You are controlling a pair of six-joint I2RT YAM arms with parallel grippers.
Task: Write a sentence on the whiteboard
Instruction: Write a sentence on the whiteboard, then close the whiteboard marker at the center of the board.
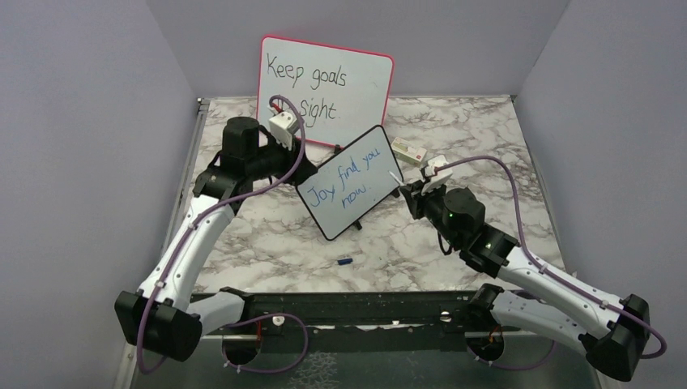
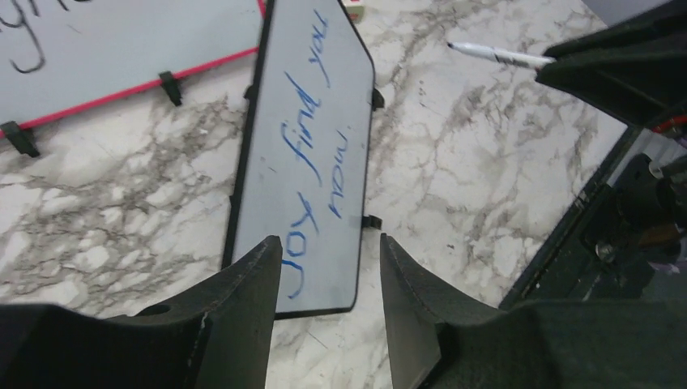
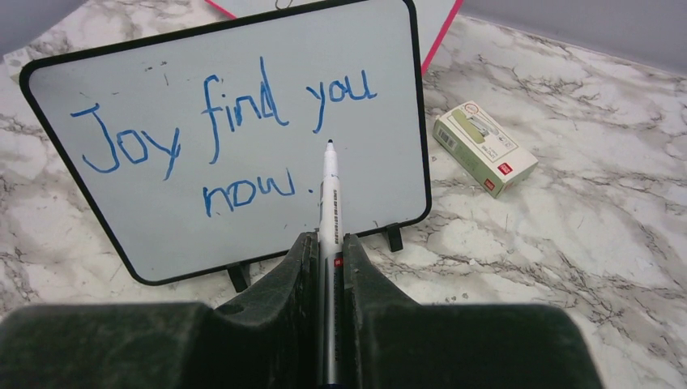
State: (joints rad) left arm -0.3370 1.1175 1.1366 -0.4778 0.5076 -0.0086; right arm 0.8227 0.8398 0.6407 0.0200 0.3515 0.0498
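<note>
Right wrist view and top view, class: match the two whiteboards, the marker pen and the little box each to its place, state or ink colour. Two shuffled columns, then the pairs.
1. small black-framed whiteboard
2. large pink-framed whiteboard
3. white marker pen
4. green-and-white cardboard box

A. lies flat on the marble table
B. carries black handwriting
C. clamped in the right gripper
D. carries blue handwriting

Pairs: 1-D, 2-B, 3-C, 4-A.

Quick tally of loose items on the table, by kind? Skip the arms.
whiteboards: 2 (black-framed whiteboard, pink-framed whiteboard)
marker: 1
box: 1
small blue cap: 1
Total: 5
</note>
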